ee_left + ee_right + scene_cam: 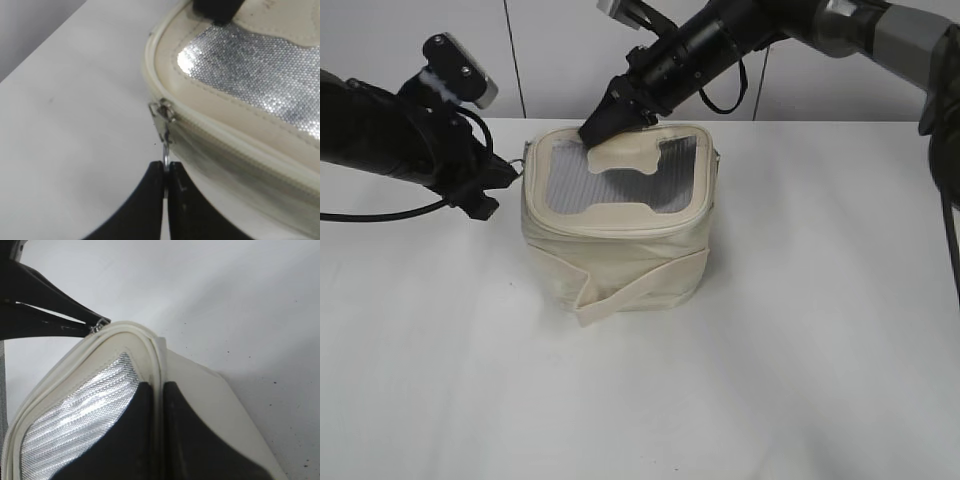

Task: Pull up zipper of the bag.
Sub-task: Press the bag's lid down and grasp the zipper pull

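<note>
Two grippers at bag (617, 235), mid-table (800, 380). Left gripper (165, 172) at bag's nine o'clock, pinching ring pull of zipper (163, 116). Right gripper (159, 395) at twelve o'clock, pressed together on lid rim.

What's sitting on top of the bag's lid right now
The right end effector presses on the back of the bag lid, over the mesh window and the cream H-shaped patch. Its fingertips hide the lid beneath them. Nothing else rests there.
</note>
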Available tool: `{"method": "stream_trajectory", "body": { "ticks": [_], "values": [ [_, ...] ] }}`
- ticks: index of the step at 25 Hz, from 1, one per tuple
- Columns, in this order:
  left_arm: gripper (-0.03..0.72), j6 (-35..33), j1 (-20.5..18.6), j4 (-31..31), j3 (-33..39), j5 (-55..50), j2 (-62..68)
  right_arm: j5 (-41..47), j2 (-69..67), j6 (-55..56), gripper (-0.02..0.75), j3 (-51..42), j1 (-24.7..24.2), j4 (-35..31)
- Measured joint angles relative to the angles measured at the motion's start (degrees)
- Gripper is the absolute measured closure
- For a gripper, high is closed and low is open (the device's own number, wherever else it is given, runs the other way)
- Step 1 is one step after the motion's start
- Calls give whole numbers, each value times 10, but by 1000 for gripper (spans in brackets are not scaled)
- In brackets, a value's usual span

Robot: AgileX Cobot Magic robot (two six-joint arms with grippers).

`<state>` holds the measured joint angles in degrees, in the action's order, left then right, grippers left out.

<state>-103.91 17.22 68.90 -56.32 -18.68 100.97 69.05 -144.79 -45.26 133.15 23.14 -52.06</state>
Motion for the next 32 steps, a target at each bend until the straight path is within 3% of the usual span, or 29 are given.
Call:
{"method": "stream_trajectory", "body": {
  "ticks": [27,32],
  "values": [
    [679,35,0,41,147,-40,-132,0,0,16,697,0,2,-1],
    [678,48,21,44,185,-38,-160,2,0,18,697,0,4,-3]
  ]
}}
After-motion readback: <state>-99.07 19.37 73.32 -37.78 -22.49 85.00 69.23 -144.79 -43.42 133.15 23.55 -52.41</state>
